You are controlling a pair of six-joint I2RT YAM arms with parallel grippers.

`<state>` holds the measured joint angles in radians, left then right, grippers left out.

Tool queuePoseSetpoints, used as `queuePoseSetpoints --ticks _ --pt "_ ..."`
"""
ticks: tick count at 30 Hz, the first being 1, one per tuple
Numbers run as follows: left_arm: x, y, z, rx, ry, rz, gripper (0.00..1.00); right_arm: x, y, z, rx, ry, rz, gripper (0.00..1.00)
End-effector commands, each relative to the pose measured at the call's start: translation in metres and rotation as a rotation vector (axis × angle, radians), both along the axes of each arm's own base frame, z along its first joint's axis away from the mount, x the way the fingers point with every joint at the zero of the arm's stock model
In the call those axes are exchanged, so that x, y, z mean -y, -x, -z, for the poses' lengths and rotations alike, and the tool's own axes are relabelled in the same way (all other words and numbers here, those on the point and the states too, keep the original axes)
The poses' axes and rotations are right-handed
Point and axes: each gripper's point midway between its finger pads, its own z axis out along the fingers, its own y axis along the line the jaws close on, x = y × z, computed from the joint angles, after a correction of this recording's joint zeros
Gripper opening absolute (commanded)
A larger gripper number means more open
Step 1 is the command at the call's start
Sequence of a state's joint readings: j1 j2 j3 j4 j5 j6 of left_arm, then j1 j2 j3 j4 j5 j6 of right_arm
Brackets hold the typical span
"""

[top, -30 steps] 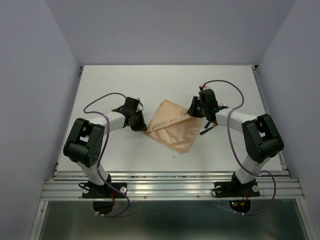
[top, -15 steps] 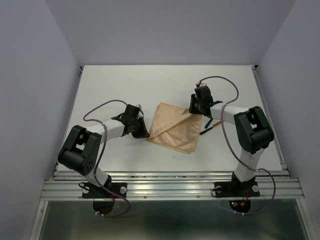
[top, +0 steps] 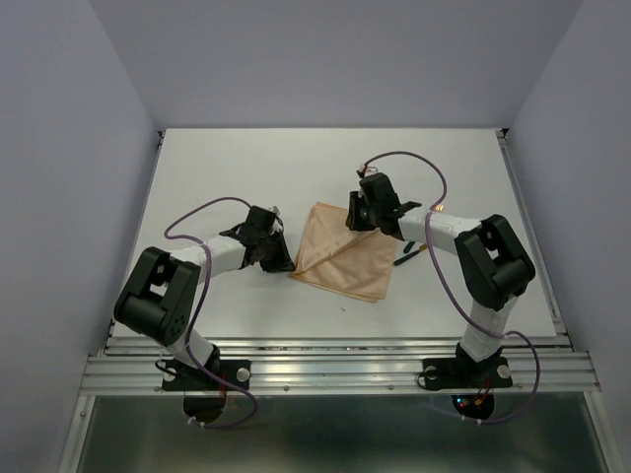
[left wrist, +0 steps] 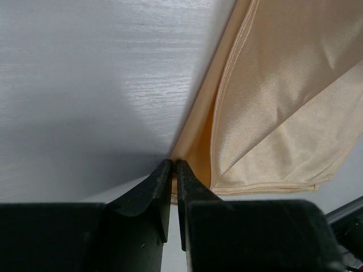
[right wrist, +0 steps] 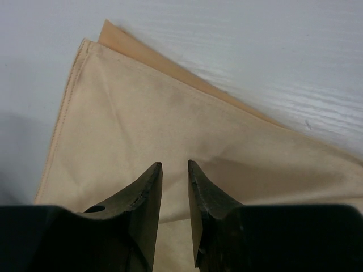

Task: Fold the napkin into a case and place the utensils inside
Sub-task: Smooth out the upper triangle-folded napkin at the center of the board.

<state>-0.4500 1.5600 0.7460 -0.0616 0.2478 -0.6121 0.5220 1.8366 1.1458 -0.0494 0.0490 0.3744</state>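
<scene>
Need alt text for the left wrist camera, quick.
The left gripper, jaws almost together, appears to pinch the corner of the folded peach napkin, which lies on the white table and fills the upper right.

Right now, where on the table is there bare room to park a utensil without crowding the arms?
The far strip of table behind the napkin is bare, as is the near strip before it. Crowded: the left gripper at its left corner, the right gripper over its far edge, the utensils just right of it.
</scene>
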Motion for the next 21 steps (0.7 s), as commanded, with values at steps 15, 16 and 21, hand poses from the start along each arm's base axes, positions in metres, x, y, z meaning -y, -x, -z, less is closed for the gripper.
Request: queuePoseSetpoints --ticks 15,16,21 --pt "0.004 0.004 0.003 0.005 0.023 0.016 0.21 0.082 -0.014 0.014 -0.001 0.07 0.184 0.32" --pt "0.004 0.004 0.003 0.005 0.023 0.016 0.21 0.082 -0.014 0.014 -0.001 0.07 0.185 0.32" --pt "0.004 0.004 0.002 0.005 0.027 0.017 0.21 0.089 -0.013 0.017 -0.006 0.089 0.217 0.31"
